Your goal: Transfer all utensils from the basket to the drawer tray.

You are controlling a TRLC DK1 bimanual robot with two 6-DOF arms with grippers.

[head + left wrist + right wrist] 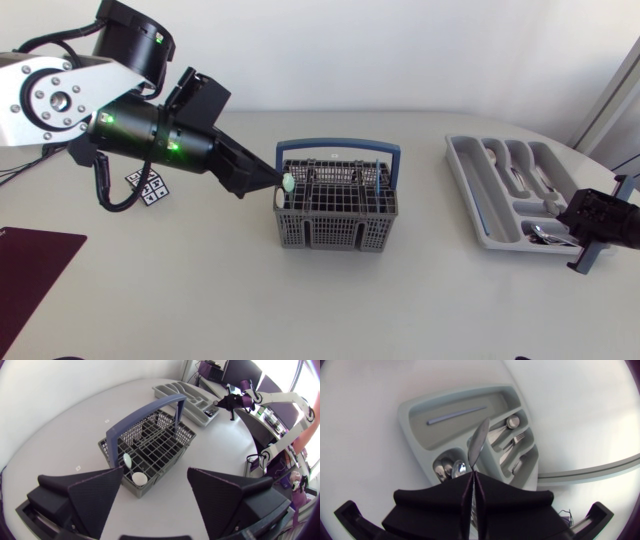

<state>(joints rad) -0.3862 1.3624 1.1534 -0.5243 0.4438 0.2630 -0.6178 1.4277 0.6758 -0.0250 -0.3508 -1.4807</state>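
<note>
The grey wire basket (337, 212) with a blue handle stands mid-table. Two white plastic utensils (139, 478) stick up at its left end, and a blue one (378, 178) stands near its right end. My left gripper (272, 182) hovers open just left of the basket, the white utensils just ahead of its fingers (95, 495). The grey drawer tray (470, 175) lies at the right. My right gripper (472, 480) is over the tray's near end, shut on a metal spoon (479, 440) whose bowl points ahead over the compartments.
The tray (415, 407) holds spoons (447, 467), forks (512, 442) and a thin lilac stick (456, 415) in its long compartment. A marker tag (148, 186) lies under my left arm, and a dark red mat (25, 265) is at the table's left edge.
</note>
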